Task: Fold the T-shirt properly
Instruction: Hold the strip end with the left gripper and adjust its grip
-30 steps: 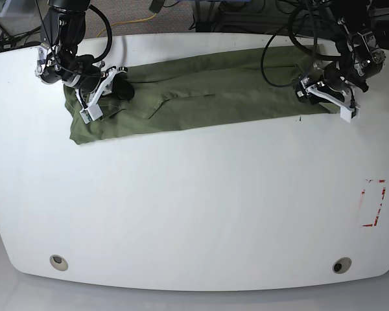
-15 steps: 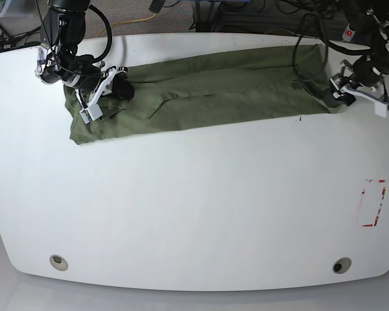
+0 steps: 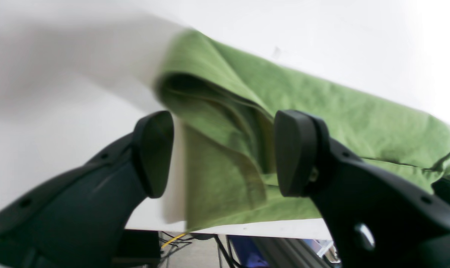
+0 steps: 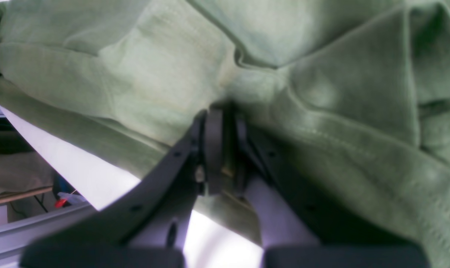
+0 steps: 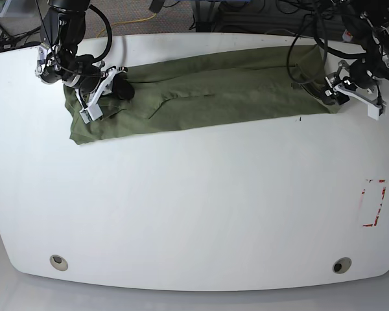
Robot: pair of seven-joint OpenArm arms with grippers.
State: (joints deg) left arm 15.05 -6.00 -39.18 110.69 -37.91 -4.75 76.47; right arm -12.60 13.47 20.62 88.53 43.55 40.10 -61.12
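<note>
Mid-fold: the T-shirt (image 5: 207,97) is lying as a long narrow band along the far edge of the white bench (image 5: 194,207), so the lengthwise fold looks done and the crosswise folds are, by my read, what's left.

The right pincer (image 4: 221,156) is clamped narrow on a bunch of fabric at its end of the band; cloth is puckering around the closed jaws. In the base view it's sitting on that end of the band.

The left pincer (image 3: 225,152) is standing wide, holding nothing. It's hovering just off the opposite end (image 3: 210,123), jaws straddling the layered edge without touching it. That corner looks to be lying at the bench's far edge.

Next move, as I see it: the left needs to be dropping onto that stacked edge and catching all layers, not just the top one, before both ends get carried over. Miss a layer and the fold will be opening up.

Fabric is olive green, soft, creased, with visible hem stitching (image 4: 340,134) and one diagonal fold line (image 5: 165,102) mid-band. The band is lying mostly flat.
</note>
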